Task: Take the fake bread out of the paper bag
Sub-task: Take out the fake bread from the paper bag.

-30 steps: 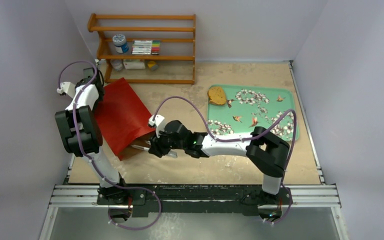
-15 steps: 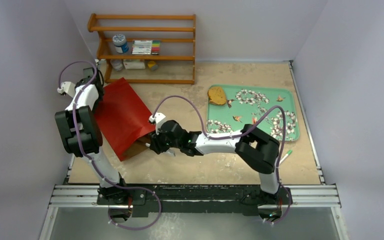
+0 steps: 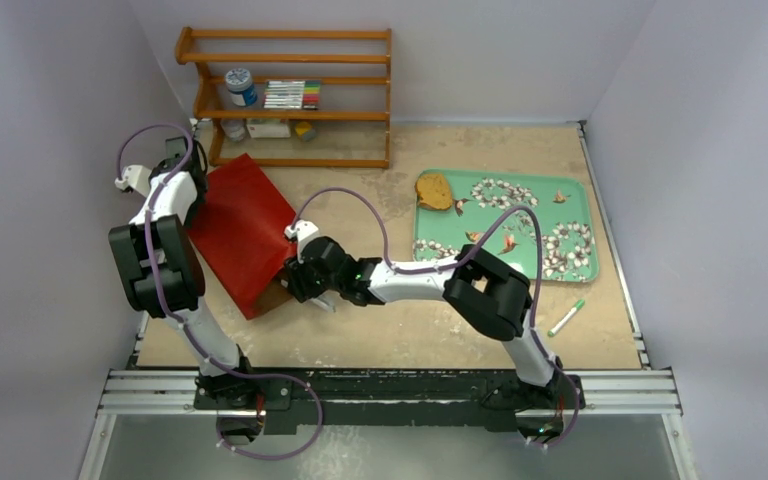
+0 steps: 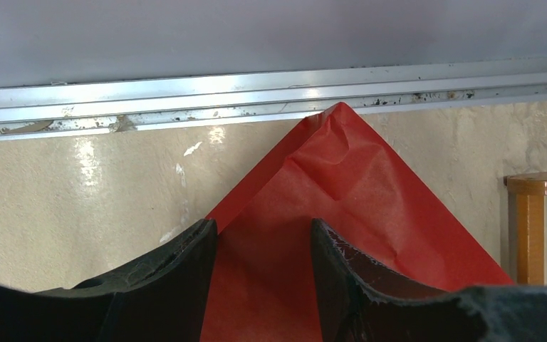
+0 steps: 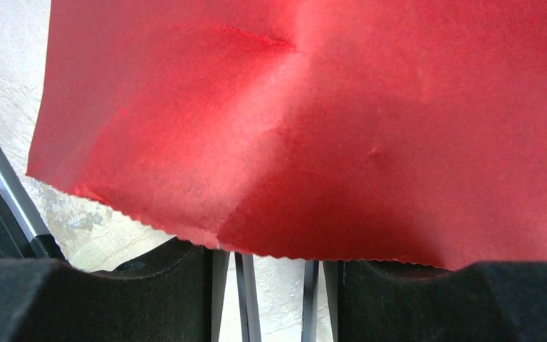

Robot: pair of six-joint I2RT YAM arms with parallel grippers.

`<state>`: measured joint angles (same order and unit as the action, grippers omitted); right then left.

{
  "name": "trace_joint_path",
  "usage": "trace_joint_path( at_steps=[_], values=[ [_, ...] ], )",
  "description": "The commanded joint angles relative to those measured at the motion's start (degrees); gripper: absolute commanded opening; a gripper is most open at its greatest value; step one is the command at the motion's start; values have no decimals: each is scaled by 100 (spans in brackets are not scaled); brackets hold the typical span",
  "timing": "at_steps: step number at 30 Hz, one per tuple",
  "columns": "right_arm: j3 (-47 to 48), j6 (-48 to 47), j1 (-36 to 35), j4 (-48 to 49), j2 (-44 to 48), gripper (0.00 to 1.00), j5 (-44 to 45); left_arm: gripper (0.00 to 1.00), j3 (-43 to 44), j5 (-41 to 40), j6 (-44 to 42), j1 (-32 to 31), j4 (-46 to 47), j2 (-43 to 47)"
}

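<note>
Paper bag [image 3: 240, 225] is lying flat on the left side of the table [image 3: 410, 335]. Red side is up, the closed end points toward the wooden shelf [image 3: 290, 95], and the mouth faces the near edge. A bit of brown lining shows at the mouth.

Left gripper [image 4: 263, 228] is at the bag's far corner. Its fingers [image 4: 185, 263] sit either side of the red paper, and the paper fills the gap edge to edge, but they are half open and not pinching the closed end. The corner pokes out past the fingertips, crumpled, close to the metal rail.

Right gripper [image 5: 278, 267] is right at the bag mouth, with the arm stretched across from the right. It is clamped on metal tongs [image 5: 246, 299]. The two grey blades run forward between its fingers, slightly apart, and go under the notched rim of the bag. The tips are hidden by the paper, so I can't tell what they touch.

Only one piece of the fake bread [image 3: 433, 190] is visible. It is a round brown slice on the far-left corner of the green flowered tray [image 3: 500, 172], well apart from the bag. The bag's contents are hidden.

A green marker [image 3: 566, 317] lies on the table just off the tray's near-right corner.
</note>
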<state>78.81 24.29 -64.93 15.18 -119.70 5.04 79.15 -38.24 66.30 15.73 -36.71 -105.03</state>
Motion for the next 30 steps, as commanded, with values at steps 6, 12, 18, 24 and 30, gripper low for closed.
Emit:
trace_joint_path(
  at_steps=[6,12,18,24,30],
  values=[
    [739,155,-28,-164,-221,51,-111,50,-100,194,-164,25,120,359],
    [1045,161,3,-318,-416,53,-103,50,-138,220,-205,24,113,443],
    [1182,240,140,-435,-526,55,-53,50,-165,167,-251,19,86,495],
    [1334,292,214,-610,-645,57,-39,50,-205,124,-267,23,70,510],
    [1572,214,267,-692,-809,57,-207,50,-226,174,-223,23,85,511]
  ],
)
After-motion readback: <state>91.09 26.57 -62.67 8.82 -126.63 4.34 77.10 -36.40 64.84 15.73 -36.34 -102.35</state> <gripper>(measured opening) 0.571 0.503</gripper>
